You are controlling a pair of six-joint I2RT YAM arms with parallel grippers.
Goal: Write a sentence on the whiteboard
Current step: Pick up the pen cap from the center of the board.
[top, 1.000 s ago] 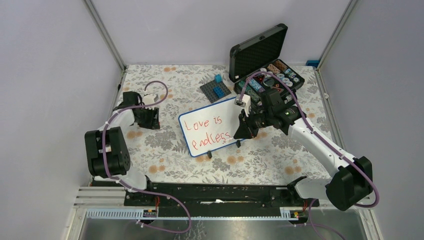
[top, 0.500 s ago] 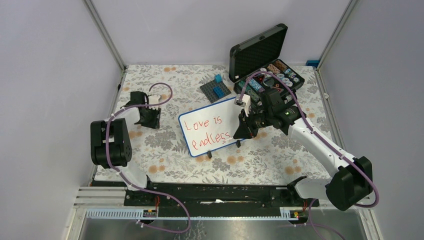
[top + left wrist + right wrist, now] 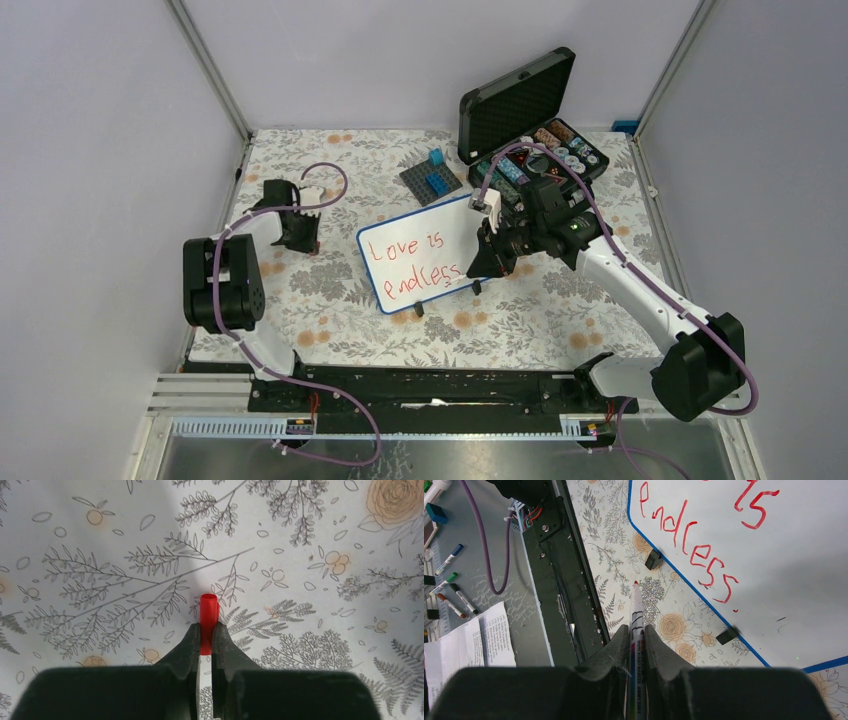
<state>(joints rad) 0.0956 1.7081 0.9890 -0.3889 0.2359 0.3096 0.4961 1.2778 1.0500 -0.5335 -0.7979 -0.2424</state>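
Observation:
The whiteboard (image 3: 445, 222) lies tilted mid-table, blue-framed on black feet. The sentence (image 3: 385, 250) on it reads "Love is endless." in red, in two lines. My right gripper (image 3: 490, 262) hovers at the board's right edge, shut on a whiteboard marker (image 3: 636, 625) whose red tip points to the left. The right wrist view shows the whiteboard (image 3: 799, 580) and the sentence (image 3: 696, 555) with its final dot. On the left of the table, my left gripper (image 3: 300, 238) is low over the cloth; the left gripper (image 3: 206, 630) is shut on a red marker cap (image 3: 209, 611).
An open black case (image 3: 530, 130) with small parts stands at the back right. A grey studded baseplate (image 3: 432, 180) with a blue brick lies behind the board. Spare markers (image 3: 449, 580) and paper (image 3: 474, 640) lie beyond the black rail (image 3: 559, 580).
My left arm reached a little farther back and its gripper shut on the red cap. The right arm and the marker have not moved.

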